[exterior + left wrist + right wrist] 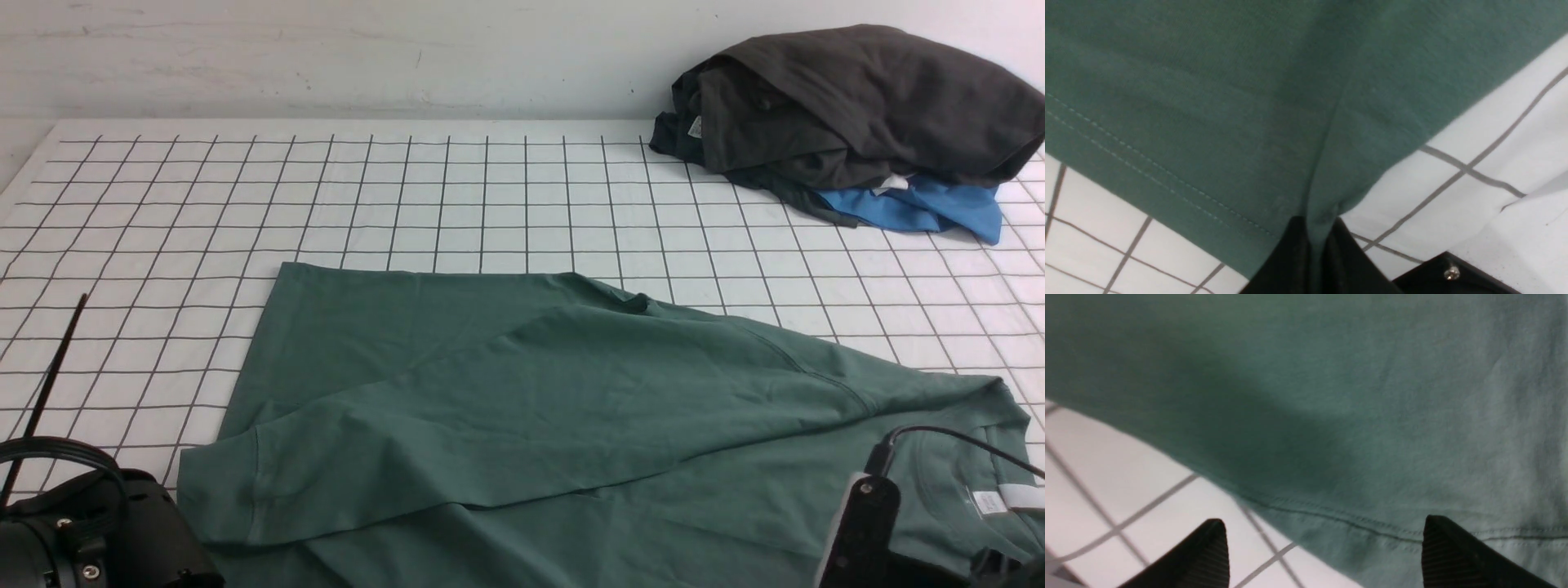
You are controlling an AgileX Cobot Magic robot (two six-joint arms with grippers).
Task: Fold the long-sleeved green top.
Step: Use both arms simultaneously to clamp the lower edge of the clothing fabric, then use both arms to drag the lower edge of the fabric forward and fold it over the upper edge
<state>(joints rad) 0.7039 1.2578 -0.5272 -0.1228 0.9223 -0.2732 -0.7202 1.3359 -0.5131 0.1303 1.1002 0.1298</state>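
The green long-sleeved top (522,392) lies partly folded on the gridded surface, sleeve across its body

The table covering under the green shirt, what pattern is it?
White table covering with a thin dark grid, clearest in the front view.

Left pincer (1315,232) clamped on green top (1208,102); right pincer (1323,535) gapes (fully spread).

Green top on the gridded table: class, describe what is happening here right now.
A two-armed robot is folding the green top, which lies partly folded over itself on the gridded table. The left pincer is clamped on a hem corner; the right pincer is open at the fabric's edge, holding nothing. A pile of other clothes sits far right.
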